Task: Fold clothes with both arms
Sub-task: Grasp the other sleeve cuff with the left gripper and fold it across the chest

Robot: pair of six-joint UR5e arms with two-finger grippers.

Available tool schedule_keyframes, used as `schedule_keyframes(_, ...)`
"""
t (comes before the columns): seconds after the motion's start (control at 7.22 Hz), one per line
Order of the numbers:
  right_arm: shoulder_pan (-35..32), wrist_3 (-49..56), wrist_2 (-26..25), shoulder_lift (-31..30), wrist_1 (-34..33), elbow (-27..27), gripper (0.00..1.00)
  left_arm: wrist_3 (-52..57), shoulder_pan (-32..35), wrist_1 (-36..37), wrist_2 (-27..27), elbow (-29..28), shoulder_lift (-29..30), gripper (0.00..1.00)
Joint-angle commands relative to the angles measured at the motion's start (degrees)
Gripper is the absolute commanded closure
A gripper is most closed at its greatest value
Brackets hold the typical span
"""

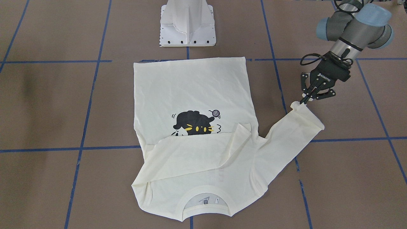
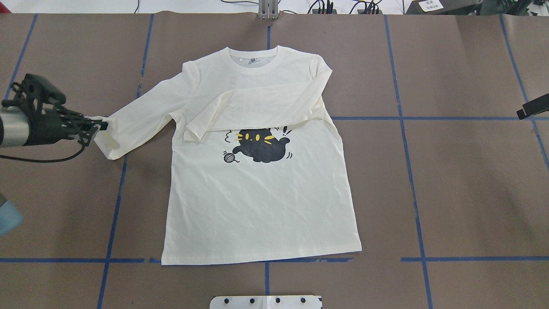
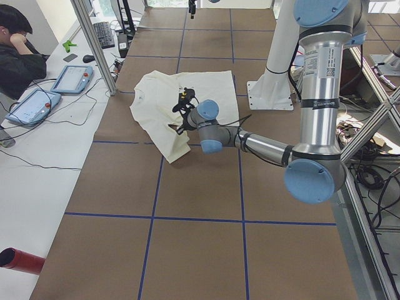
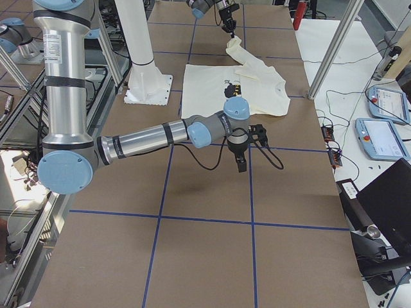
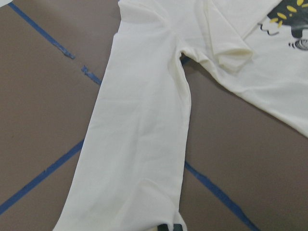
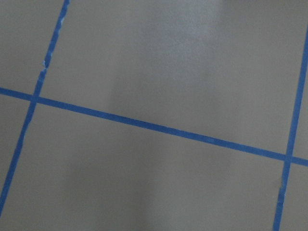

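Note:
The cream-white shirt [image 2: 257, 201] lies flat, print up, with the black cat [image 2: 259, 146] showing and the collar [image 2: 253, 64] at the far side. One sleeve is folded across the chest [image 2: 257, 109]. The other sleeve [image 2: 137, 122] stretches out toward my left gripper [image 2: 102, 125], which is shut on its cuff and lifts the cuff a little off the table; it shows in the front view too [image 1: 302, 101]. The left wrist view looks along that sleeve [image 5: 139, 144]. My right gripper [image 2: 524, 112] hovers over bare table far from the shirt, at the view's edge; it is open.
The white pedestal base [image 1: 187, 25] stands on the robot's side of the shirt hem. Blue tape lines [image 6: 144, 125] grid the brown table. An operator [image 3: 15, 56] sits beyond the far edge with tablets [image 3: 72, 78]. A red cylinder [image 3: 22, 259] lies off the table.

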State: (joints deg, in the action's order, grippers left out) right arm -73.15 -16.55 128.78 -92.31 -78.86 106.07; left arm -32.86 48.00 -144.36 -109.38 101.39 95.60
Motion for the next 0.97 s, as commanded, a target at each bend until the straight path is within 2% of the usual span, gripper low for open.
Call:
schedule_keyframes(0.0,-0.5,0.6,-0.3,-1.3,0.5,-0.1,0.00,-7.9,0.1,21.6,1.4,-2.4,20.1,1.00)
schedule_keyframes(0.14,-0.6,0.6,-0.4,-1.0,0.5,-0.1,0.00,-11.8,-0.4,28.3,4.3,-5.9,28.2,1.00)
schedule_keyframes(0.28,-0.5,0.6,-0.7,-1.3,0.5,-0.2,0.00,-16.0,-0.7,29.4,5.0,-12.3,36.2,1.00)
schedule_keyframes(0.42,-0.5,0.5,-0.7,-1.0,0.5,-0.2,0.00,-21.1,-1.6,28.7,5.0,-22.1,46.6,1.00)
schedule_keyframes(0.55,-0.5,0.4,-0.7,-0.9,0.5,-0.1,0.00,-23.5,-4.5,28.3,5.2,-27.7,53.0,1.00)
schedule_keyframes(0.69,-0.5,0.3,-0.8,-0.9,0.5,-0.1,0.00,-22.9,-7.5,26.4,8.1,-28.1,53.9,1.00)
schedule_keyframes(0.83,-0.5,0.1,-0.8,-0.9,0.5,-0.1,0.00,-19.5,-12.4,18.2,10.0,-28.6,52.0,1.00)
